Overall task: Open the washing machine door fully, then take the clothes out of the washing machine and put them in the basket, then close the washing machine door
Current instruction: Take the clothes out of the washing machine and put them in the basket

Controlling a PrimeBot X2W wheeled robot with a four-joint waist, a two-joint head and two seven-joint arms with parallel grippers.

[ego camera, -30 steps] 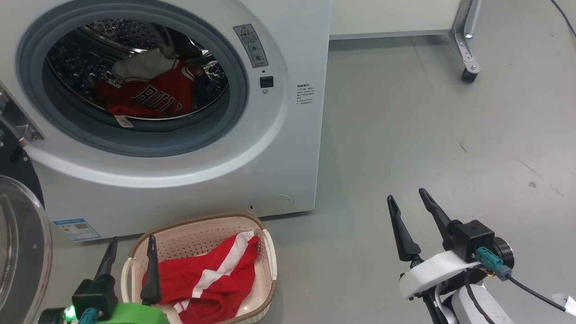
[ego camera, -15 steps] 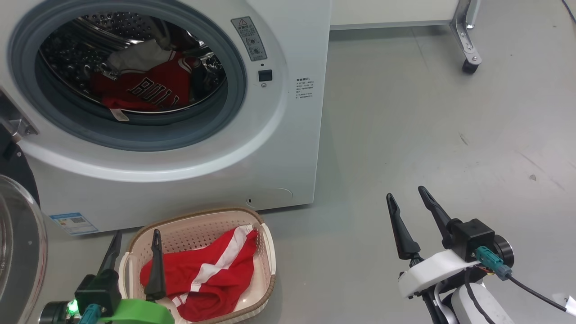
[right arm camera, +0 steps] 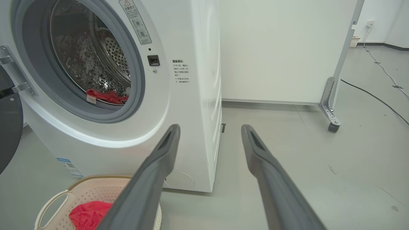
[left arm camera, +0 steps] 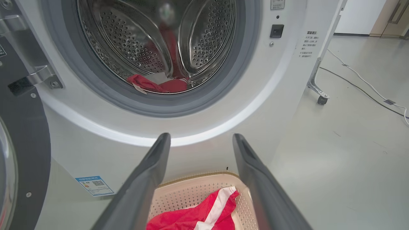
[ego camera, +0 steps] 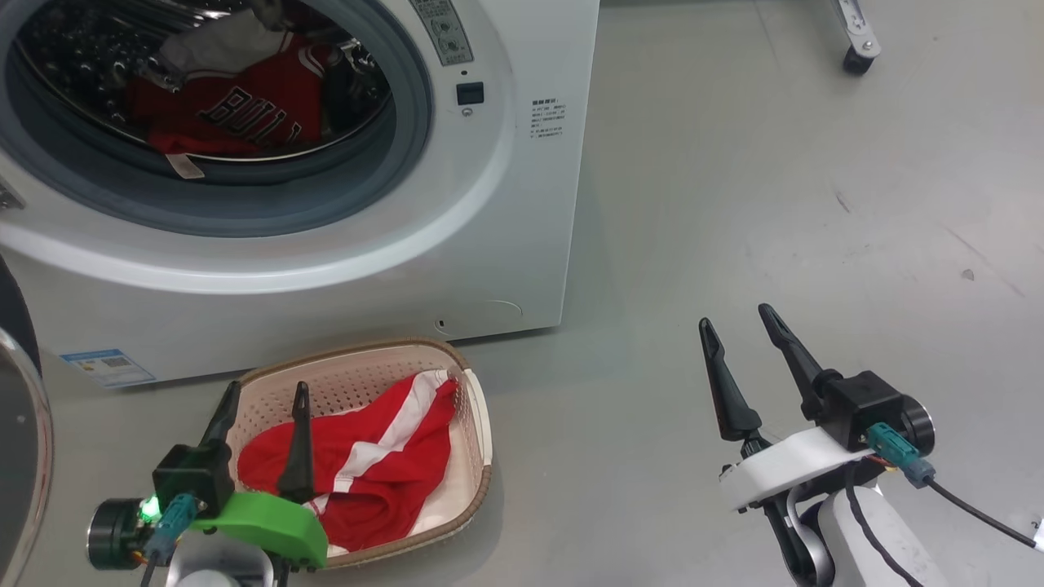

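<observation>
Step one is done: door (left arm camera: pixel 28 143) is swung open. Red shorts (ego camera: pixel 359 465) are seen in basket (ego camera: pixel 477 440) on floor (ego camera: pixel 734 204) before machine (ego camera: pixel 506 244); jersey (ego camera: pixel 236 114) is left in drum (left arm camera: pixel 204 38). Left hand (ego camera: pixel 267 387) and right hand (ego camera: pixel 734 316) are spread wide, nothing held. Moving jersey and closing door are not yet done.

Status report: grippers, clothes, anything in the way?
Left gripper and right gripper open, empty. Shorts in basket; jersey in drum, door open. Nothing seen blocking the drum mouth.
</observation>
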